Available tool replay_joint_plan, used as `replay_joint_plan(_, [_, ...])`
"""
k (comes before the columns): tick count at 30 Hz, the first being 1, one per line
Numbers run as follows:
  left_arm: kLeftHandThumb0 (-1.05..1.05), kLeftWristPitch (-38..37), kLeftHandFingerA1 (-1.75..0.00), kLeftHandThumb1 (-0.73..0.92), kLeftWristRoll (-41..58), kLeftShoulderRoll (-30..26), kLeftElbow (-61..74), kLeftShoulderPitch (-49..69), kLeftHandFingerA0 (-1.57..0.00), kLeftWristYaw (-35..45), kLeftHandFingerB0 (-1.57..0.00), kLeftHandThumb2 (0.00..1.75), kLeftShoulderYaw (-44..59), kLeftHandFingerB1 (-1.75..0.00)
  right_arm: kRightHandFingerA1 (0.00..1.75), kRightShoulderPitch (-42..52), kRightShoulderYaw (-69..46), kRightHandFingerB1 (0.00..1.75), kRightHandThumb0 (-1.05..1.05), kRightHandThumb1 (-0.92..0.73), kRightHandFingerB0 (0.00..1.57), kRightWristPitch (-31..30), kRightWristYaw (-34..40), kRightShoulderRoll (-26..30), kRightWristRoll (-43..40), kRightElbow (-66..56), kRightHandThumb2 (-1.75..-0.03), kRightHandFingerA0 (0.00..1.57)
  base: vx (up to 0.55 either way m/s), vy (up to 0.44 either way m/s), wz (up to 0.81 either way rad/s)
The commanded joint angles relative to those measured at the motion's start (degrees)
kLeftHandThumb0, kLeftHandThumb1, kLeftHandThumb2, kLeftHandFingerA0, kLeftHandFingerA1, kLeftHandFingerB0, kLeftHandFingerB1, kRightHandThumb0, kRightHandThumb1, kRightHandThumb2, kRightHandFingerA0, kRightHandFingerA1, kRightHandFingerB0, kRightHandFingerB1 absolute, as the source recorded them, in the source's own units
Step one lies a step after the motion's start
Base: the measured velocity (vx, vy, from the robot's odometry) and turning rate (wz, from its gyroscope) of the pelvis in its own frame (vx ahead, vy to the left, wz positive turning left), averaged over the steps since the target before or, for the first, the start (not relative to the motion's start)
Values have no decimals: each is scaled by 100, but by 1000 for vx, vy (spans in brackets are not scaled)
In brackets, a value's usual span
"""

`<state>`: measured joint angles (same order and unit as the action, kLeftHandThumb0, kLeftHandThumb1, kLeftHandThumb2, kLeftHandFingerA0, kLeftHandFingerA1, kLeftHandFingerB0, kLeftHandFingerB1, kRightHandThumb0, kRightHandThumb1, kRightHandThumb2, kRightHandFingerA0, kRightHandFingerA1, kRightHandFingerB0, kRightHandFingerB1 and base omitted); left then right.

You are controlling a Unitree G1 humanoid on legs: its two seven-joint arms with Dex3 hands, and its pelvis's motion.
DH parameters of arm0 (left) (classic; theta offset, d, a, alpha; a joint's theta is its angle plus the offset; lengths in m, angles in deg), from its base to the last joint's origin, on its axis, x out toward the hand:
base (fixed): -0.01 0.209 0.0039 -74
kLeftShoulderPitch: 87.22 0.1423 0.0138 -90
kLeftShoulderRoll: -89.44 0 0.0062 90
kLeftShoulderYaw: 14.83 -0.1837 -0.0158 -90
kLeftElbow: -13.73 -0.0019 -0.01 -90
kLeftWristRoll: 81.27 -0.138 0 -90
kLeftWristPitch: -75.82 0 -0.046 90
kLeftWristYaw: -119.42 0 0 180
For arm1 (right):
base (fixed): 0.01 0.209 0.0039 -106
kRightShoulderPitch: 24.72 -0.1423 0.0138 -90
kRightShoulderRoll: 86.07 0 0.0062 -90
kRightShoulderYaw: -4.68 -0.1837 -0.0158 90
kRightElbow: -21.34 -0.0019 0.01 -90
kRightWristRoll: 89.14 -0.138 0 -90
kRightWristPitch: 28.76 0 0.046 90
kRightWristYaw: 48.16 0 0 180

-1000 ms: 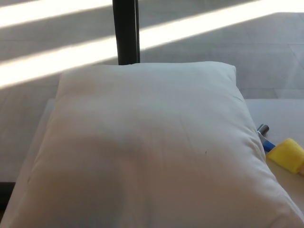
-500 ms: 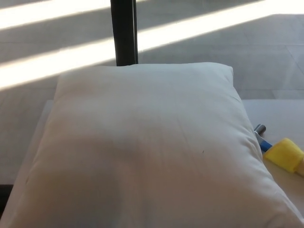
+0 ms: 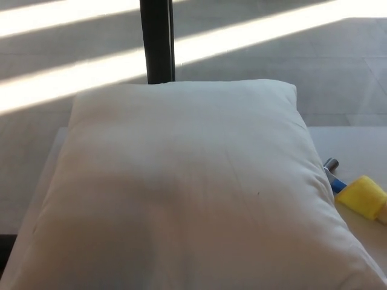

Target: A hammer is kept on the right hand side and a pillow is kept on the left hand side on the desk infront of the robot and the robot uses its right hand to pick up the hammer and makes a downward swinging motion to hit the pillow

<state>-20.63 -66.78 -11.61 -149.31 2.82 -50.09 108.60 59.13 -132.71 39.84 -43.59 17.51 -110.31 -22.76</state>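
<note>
Pillow [image 3: 181, 187] fabric, white and softly creased, is spread over most of the head view, and the near edge of the pillow is cut off by the bottom of the picture. The pillow is laid flat on a pale tabletop [image 3: 357, 142], of which only a bare strip is seen at the right and a narrow strip at the far left. A small dark speck is noticed on the fabric, a little right of the middle.

The hammer [image 3: 357, 192] is found at the right edge of the picture, lying on the tabletop just beside the right side of the pillow. Only a part of it is shown: a yellow block, a short blue section, and a small grey metal end which is close against the pillow's edge. Whether it touches the pillow cannot be told.

Neither robot hand is seen in the view, so the state of the fingers cannot be told for the left or for the right one.

Behind the pillow a dark upright post [image 3: 157, 39] is seen, and the grey floor [image 3: 272, 66] is crossed by bright bands of sunlight.
</note>
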Motion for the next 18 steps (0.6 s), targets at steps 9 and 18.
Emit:
replay_joint_plan(9, [-59,-154,-59,74,30,-156,-48,100,-77,-40,-62,62,-58,-53,80,-1039,1015,55,-88,-76,24,1563,-426,112,366,-3227,-63,12,0,0,0])
replay_joint_plan(18, [-56,-80,-62,75,121,-166,-39,98,-77,57,-61,62,6,-54,55,-1374,2399,33,-73,-72,31,1487,-1096,342,792,-3908,-62,37,0,0,0])
